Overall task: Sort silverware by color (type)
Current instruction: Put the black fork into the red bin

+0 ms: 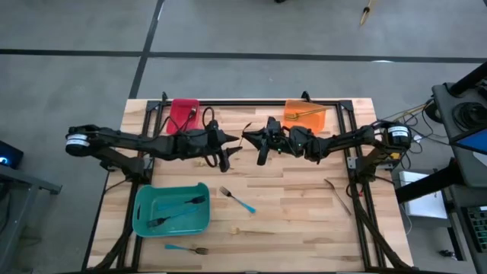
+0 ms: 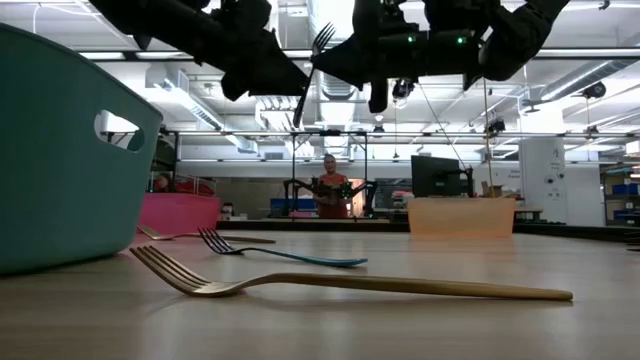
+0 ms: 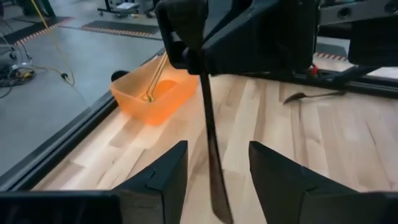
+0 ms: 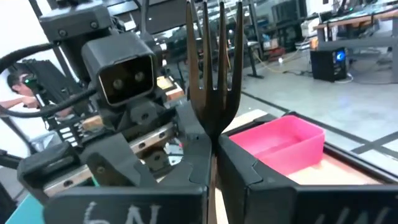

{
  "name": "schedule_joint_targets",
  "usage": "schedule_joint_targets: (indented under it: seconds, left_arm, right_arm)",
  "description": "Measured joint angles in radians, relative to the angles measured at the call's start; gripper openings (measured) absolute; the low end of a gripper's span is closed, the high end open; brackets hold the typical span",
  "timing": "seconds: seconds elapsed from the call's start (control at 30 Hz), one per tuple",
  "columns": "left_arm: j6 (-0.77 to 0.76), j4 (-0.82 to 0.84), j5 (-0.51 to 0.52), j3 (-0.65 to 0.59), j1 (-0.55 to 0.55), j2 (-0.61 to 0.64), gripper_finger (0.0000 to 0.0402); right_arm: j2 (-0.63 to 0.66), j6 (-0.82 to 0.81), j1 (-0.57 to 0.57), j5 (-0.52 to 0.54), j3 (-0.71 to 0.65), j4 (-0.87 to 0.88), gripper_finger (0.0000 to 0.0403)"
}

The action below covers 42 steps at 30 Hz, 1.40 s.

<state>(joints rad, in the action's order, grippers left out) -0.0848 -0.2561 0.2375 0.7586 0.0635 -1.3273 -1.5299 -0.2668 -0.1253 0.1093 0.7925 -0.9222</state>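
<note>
A dark silver-grey fork (image 2: 311, 78) hangs high over the table's middle, between the two arms. My right gripper (image 4: 216, 148) is shut on it, and the tines (image 4: 214, 56) stick out past its fingertips. My left gripper (image 3: 217, 165) is open. Its two fingers stand on either side of the fork's handle (image 3: 210, 137) without touching it. In the high view the left gripper (image 1: 225, 149) and the right gripper (image 1: 256, 141) face each other at the table's centre. My right gripper pinches the dark fork between its two fingers at the neck (image 4: 216, 127), just below the tines. It comes roughly level from the table's right. The fork is lifted clear and steeply tilted, tines up (image 2: 322, 38) and handle pointing down toward the left gripper.
A teal bin (image 1: 146, 221) holding blue-handled forks sits near left, a red bin (image 1: 183, 114) far left, and an orange bin (image 1: 313, 120) with a gold fork far right. Loose on the table lie blue-handled forks (image 1: 238, 201) (image 1: 187, 249), a gold fork (image 2: 350, 284) and a dark fork (image 1: 338, 195).
</note>
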Motion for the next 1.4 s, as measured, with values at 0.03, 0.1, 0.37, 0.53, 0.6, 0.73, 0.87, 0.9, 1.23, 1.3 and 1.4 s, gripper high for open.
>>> schedule_joint_targets:
  seconds: [0.03,0.1,0.37,0.53,0.6,0.73,0.87,0.9,1.23,1.3,1.4]
  left_arm:
    - [0.000,-0.019,0.000,0.000,0.000,-0.007,0.0146]
    - [0.000,-0.052,0.000,0.000,0.000,-0.016,0.0135]
    - [0.008,-0.159,0.040,0.000,0.000,-0.063,0.0031]
    - [0.005,-0.161,0.043,0.000,0.000,-0.060,0.0003]
    - [0.005,-0.159,0.029,0.000,0.000,-0.051,0.0001]
    - [0.004,-0.160,-0.039,0.000,0.000,-0.033,0.0001]
    - [0.005,-0.143,-0.101,0.000,0.000,-0.012,0.0000]
    - [0.007,-0.134,-0.119,0.000,0.000,-0.004,0.0000]
    - [0.041,-0.003,-0.313,0.000,-0.001,0.073,0.0000]
    - [0.043,0.009,-0.345,0.000,-0.001,0.074,0.0000]
    - [0.046,0.031,-0.361,0.000,-0.001,0.072,0.0000]
  right_arm:
    - [0.000,0.005,0.000,0.000,0.000,-0.005,0.0009]
    - [0.000,0.007,0.000,0.004,0.000,-0.012,0.0009]
    - [0.000,0.032,0.000,0.006,0.000,-0.033,0.0009]
    - [0.001,0.033,0.000,0.004,0.000,-0.030,0.0007]
    - [0.002,0.033,0.000,-0.010,0.000,-0.027,0.0010]
    - [0.002,0.033,0.002,-0.046,0.000,-0.024,0.0032]
    - [0.005,0.013,0.000,-0.102,0.000,-0.012,0.0072]
    - [0.010,0.008,-0.001,-0.122,0.000,-0.002,0.0083]
    - [0.058,0.076,-0.002,-0.231,0.008,0.106,0.0164]
    - [0.059,0.091,-0.002,-0.288,0.022,0.106,0.0170]
    - [0.060,0.111,0.001,-0.361,0.048,0.113,0.0173]
